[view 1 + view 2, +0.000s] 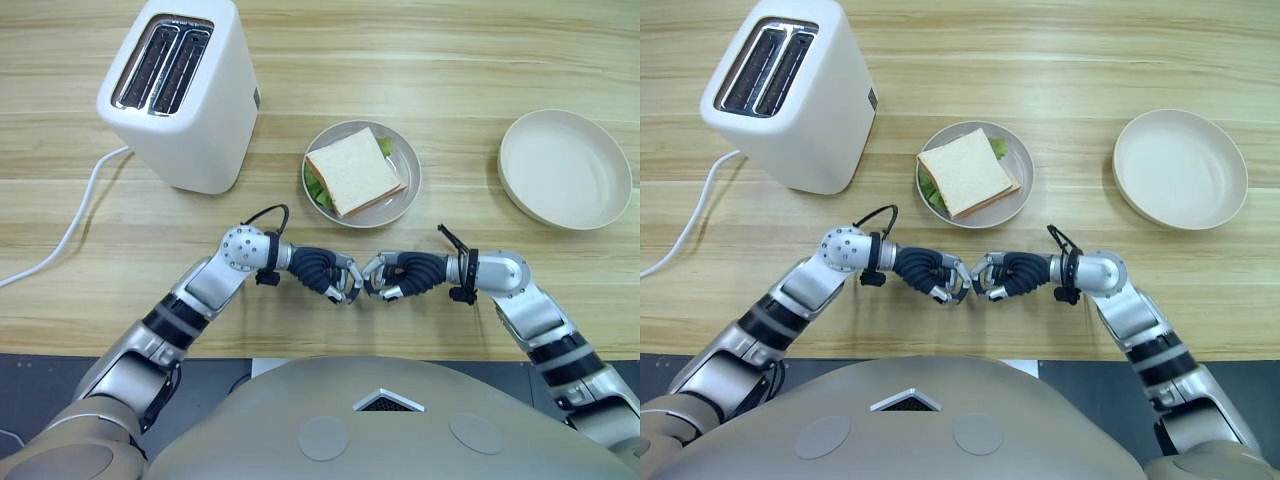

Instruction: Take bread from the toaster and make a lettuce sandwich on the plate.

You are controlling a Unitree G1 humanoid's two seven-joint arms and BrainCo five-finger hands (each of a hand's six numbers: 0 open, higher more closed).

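Sandwich (352, 172) sits on plate (411, 160), mid-counter (420, 60), lettuce (318, 192) under top slice. It lies straight toward far edge from left hand (325, 272) and right hand (405, 275), both equally near. Fingers curled, holding nothing, tips almost meeting by front edge.

No text, number or sign you can read. Dark mark (256, 98) on toaster (195, 100) side, upper left of frame: too small to read.
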